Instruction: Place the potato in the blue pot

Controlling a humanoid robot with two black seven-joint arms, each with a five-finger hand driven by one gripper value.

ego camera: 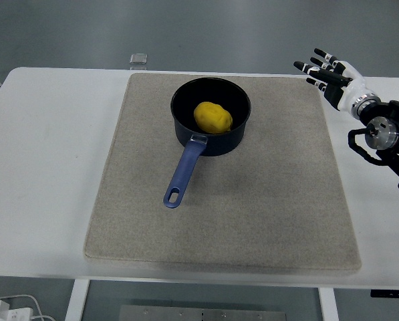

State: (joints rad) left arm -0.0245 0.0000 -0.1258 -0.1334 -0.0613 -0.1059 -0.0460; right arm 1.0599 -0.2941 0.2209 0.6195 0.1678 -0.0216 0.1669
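A yellow potato (212, 117) lies inside the dark blue pot (186, 130), which stands on the grey mat (252, 200) toward its far side. The pot's blue handle (182, 174) points toward the table's near edge. My right hand (329, 77) hovers at the far right, past the mat's right border and well away from the pot. Its fingers are spread and hold nothing. The left arm does not show.
The mat covers most of the white table (45, 167). A small clear square object (139, 59) sits at the table's far edge, left of the pot. White cables (9, 309) lie on the floor at the bottom left.
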